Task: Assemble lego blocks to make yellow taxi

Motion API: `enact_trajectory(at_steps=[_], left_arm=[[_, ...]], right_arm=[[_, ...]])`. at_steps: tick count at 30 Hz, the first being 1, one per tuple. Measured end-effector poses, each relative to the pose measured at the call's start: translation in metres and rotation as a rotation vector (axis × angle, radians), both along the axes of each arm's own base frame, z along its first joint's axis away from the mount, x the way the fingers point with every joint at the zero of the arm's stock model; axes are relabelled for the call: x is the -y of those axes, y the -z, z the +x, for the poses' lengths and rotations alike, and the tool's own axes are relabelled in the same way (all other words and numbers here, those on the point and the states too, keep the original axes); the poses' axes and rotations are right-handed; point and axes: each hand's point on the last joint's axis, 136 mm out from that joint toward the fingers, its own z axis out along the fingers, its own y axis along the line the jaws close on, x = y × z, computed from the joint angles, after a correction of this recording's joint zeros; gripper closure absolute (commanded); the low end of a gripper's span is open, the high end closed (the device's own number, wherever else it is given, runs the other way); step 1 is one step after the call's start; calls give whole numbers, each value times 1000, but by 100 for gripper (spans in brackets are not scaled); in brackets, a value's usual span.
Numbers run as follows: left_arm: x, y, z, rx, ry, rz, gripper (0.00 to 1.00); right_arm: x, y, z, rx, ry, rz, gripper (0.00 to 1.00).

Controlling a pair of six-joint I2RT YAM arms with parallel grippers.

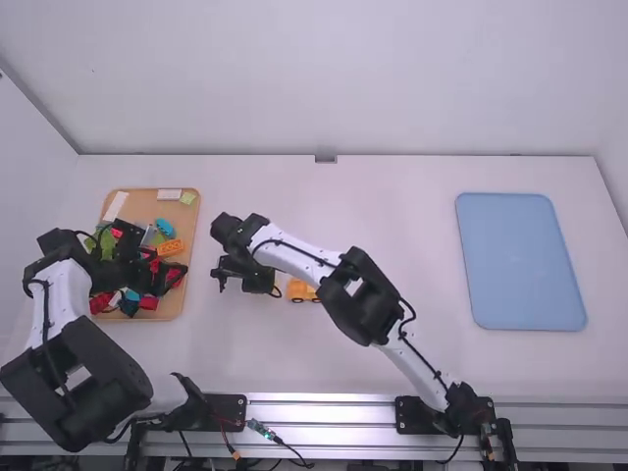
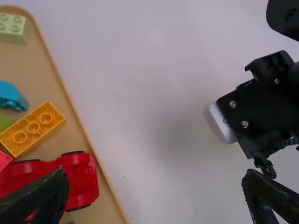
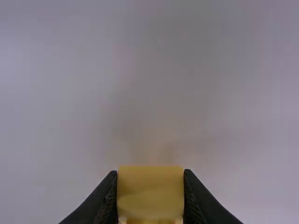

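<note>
White bench [image 1: 392,216] against pale walls, tan tray [image 1: 149,204] of mixed blocks on the left, blue mat [image 1: 520,260] on the right. Main risk: right hand [image 3: 150,191] is clamped on the yellow block [image 3: 150,184] and covers both sides, so a slightly skewed grip could make studs miss on mating. Pressing off-centre might also roll the orange-yellow wheeled piece [image 1: 305,292], since nothing braces it. Left hand [image 2: 156,179] has fingers well apart over the tray edge, with the right arm near; reaching across too soon could bump it. Looks: held block is plain yellow, smooth and squarish, between the fingertips, left of bench centre. Wheeled piece is partly hidden by the right arm, dark wheels showing; can't tell what's on top. Orange brick [image 2: 32,128] in tray is a possible wrong pick, close in colour.
</note>
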Motion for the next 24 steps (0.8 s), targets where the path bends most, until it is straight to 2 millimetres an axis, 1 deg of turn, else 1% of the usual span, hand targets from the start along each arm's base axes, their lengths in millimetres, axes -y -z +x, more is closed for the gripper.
enact_trajectory(at_steps=[7, 11, 16, 17, 19, 20, 21, 22, 24], left_arm=[[0, 0, -1, -5, -1, -1, 1], [1, 0, -1, -7, 0, -3, 1], [1, 0, -1, -7, -1, -3, 1], [1, 0, -1, -6, 0, -3, 1], [1, 0, -1, -7, -1, -3, 1], [1, 0, -1, -7, 0, -3, 1], [1, 0, -1, -7, 0, -3, 1], [1, 0, -1, -7, -1, -3, 1], [1, 0, -1, -7, 0, -3, 1]], right_arm=[[-3, 4, 2, 2, 4, 10, 100], [-2, 14, 1, -12, 6, -3, 100], [-2, 14, 0, -14, 5, 0, 100], [-3, 14, 1, -13, 5, 1, 94], [-3, 14, 1, -11, 5, 4, 72], [-4, 14, 1, -11, 5, 5, 64], [-4, 14, 1, -11, 4, 5, 62], [-4, 14, 1, -11, 7, 6, 52], [-4, 14, 1, -9, 6, 6, 49]])
